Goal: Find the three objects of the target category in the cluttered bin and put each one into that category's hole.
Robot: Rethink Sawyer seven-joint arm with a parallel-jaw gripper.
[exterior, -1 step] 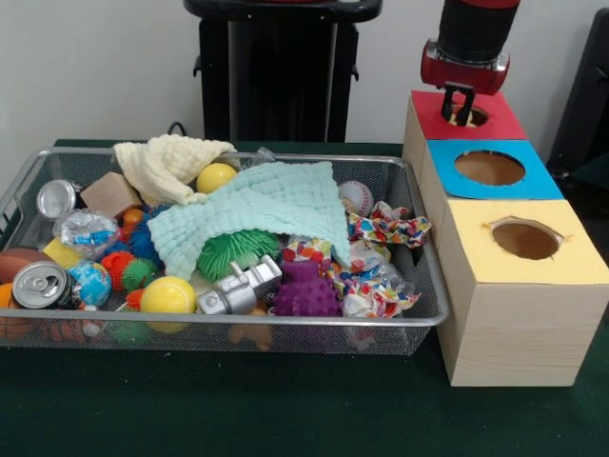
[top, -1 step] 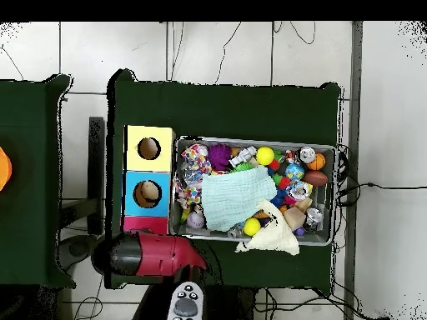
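Gripper (exterior, -1 step: pixel 462 107) hanging straight down over the hole of the red panel (exterior, -1 step: pixel 495 122), tips at or just inside the rim; fingers too dark and crowded to tell whether apart or together, or whether anything sits between them. Wrist red and black directly above it. From overhead, hidden under the red arm (top, -1 step: pixel 154 254), which covers the red end of the box.

Just nearer the camera than the gripper, the blue panel (exterior, -1 step: pixel 490 171) with its round hole, then the yellow panel (exterior, -1 step: pixel 523 243) with a ragged-edged hole, all three on top of one wooden box (exterior, -1 step: pixel 519 333). Something pale visible inside the blue hole from overhead.

To the gripper's side, touching the box, a wire bin (exterior, -1 step: pixel 419 319) heaped full. On top, a mint cloth (exterior, -1 step: pixel 257 214) and a cream cloth (exterior, -1 step: pixel 166 162) partly draped over the far rim. Closest to the gripper: a baseball (exterior, -1 step: pixel 356 196) and crumpled patterned wrappers (exterior, -1 step: pixel 385 228). Farther off: a purple spiky toy (exterior, -1 step: pixel 306 290), a green spiky ball (exterior, -1 step: pixel 236 255), a silver toy (exterior, -1 step: pixel 240 288), two yellow balls (exterior, -1 step: pixel 168 297), two cans (exterior, -1 step: pixel 40 284), a wooden block (exterior, -1 step: pixel 109 193).
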